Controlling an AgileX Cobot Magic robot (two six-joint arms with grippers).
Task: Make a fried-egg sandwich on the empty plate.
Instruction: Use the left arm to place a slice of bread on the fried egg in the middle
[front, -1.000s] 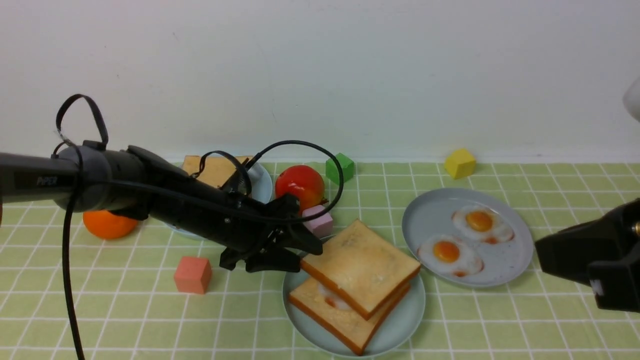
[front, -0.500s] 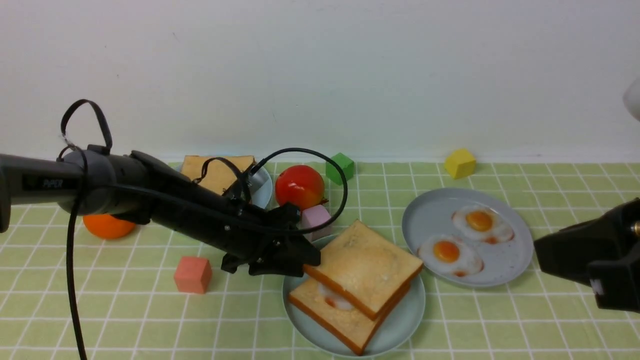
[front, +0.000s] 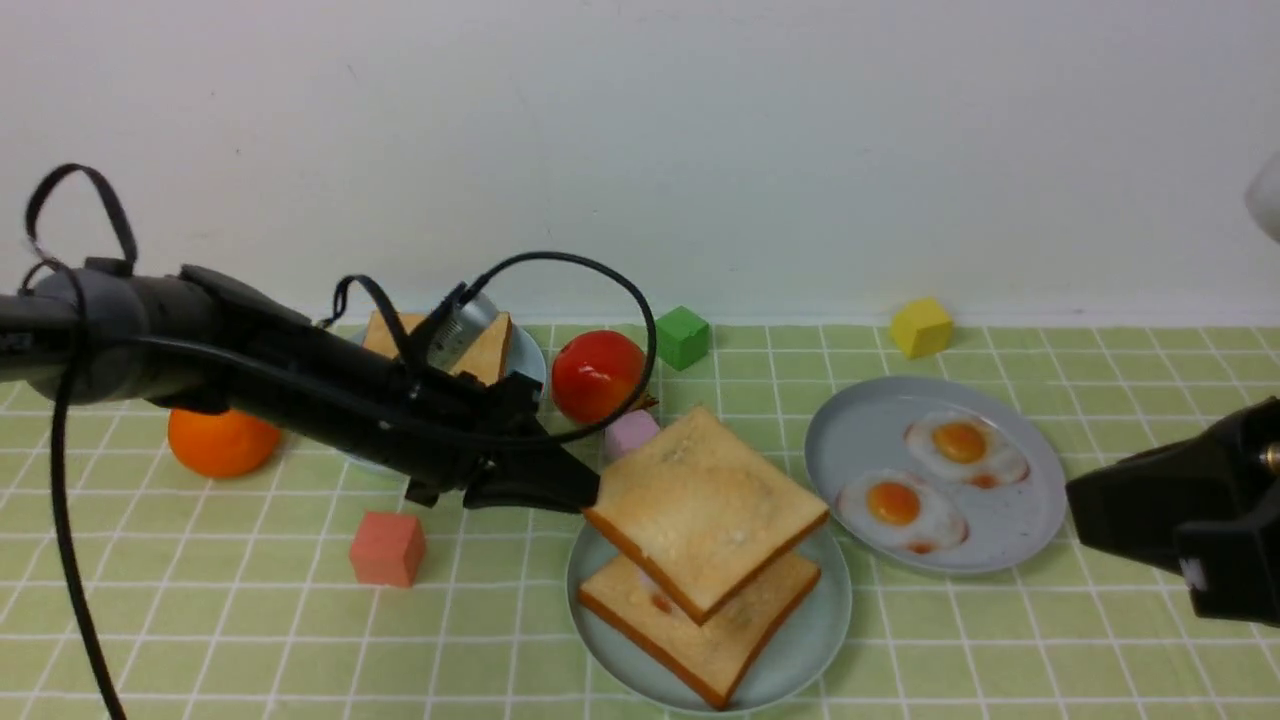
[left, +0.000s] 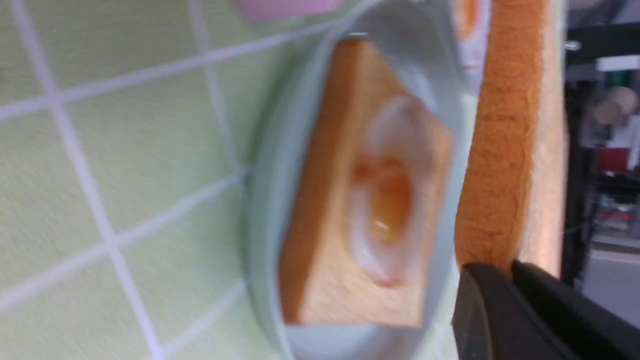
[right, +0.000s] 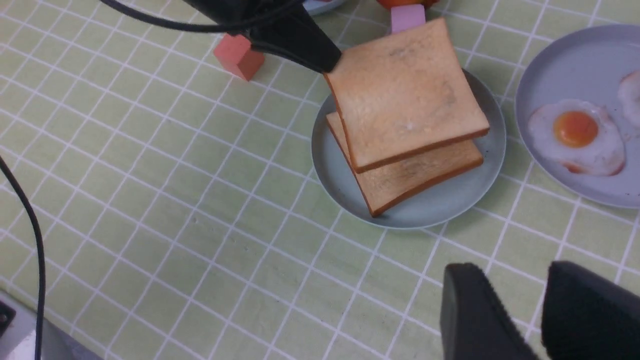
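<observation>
Left gripper (front: 585, 492) pinches the left corner of the top toast slice (front: 705, 520), raised over the teal plate (front: 800, 650). Lower toast slice (front: 725, 645) lies within the rim and carries the fried egg (left: 387, 195). Right gripper (right: 542, 310) is spread and empty over bare checked cloth (front: 300, 640).

The left arm is extended forward, the left gripper (front: 592, 494) clamped on the top toast slice (front: 705, 520); the right gripper (right: 520, 277) is held parted.
</observation>
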